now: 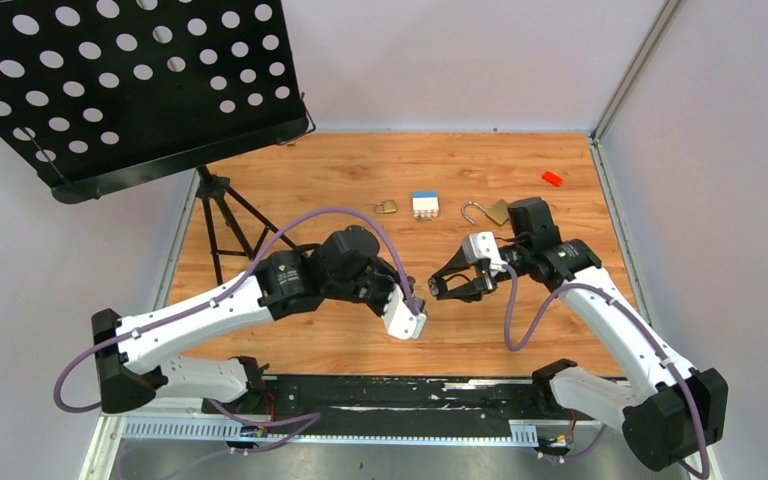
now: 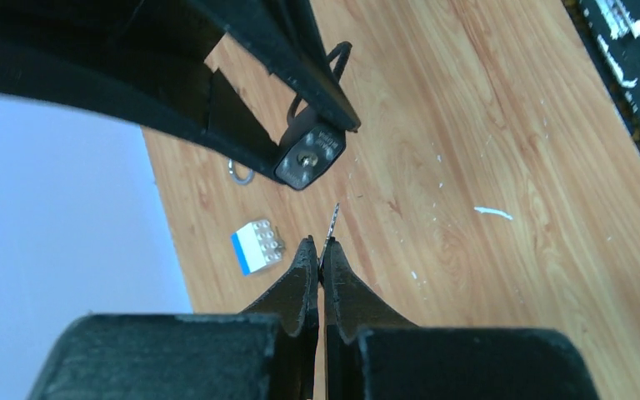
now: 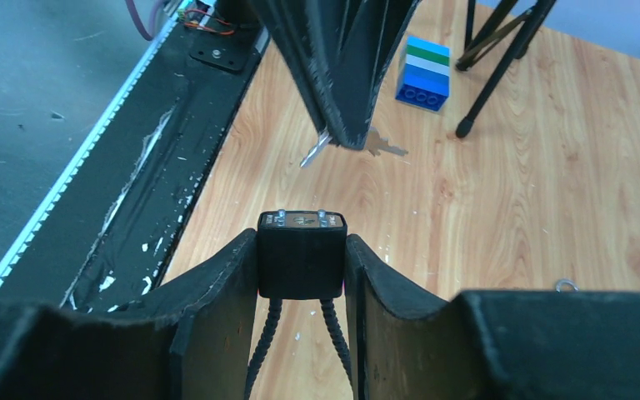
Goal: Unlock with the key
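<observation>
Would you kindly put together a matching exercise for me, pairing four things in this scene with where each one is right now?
Things:
1. key
2. black lock
3. brick stack
4. red piece

Places:
A. on the table, toward its far right corner
B. clamped in the right gripper
C. pinched in the left gripper
D. on the table, between the small brass padlock and the open brass padlock

Pairs: 1-C, 2-B, 3-D, 4-A

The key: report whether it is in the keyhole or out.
Out. The key, pinched in the left end effector, has its tip apart from the keyhole of the black lock, held by the right end effector.
</observation>
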Controlling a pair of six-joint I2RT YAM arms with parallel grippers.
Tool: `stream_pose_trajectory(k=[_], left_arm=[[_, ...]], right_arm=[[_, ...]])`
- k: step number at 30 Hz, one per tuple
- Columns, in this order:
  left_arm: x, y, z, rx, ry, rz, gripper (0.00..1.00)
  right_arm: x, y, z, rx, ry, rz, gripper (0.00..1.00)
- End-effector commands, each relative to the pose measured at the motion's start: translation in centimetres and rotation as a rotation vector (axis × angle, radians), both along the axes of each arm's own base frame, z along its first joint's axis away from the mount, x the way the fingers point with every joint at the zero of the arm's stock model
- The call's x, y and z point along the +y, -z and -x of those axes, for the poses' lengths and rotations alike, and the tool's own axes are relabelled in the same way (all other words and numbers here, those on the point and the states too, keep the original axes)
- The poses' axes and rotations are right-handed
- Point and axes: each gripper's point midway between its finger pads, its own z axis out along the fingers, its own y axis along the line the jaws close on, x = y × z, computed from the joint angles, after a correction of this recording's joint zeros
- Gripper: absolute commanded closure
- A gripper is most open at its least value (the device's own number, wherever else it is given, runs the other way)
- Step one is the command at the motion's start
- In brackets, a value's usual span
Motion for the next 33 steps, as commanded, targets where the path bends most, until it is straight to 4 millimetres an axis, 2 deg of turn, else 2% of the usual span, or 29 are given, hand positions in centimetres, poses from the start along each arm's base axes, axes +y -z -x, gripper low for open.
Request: stream_pose_trajectory(k=[1,14,33], left_arm=[[-0.2,-0.7,-0.4,-0.200,0.034,-0.035,1.00],[-1.5,0.0,-0.4,-0.306,0.033,-0.103,1.00],[-2.3,0.1,-0.2,-0.341,-0.004,-0.109,1.00]], right_arm=[[1.1,-1.2,1.0,0.014,-0.086,-0.068,1.00],[1.7,0.1,1.1,0.070,-0.110,-0.041,1.00],[1.8,0.4,0.8,0.071,-0.098,-0.026,1.00]])
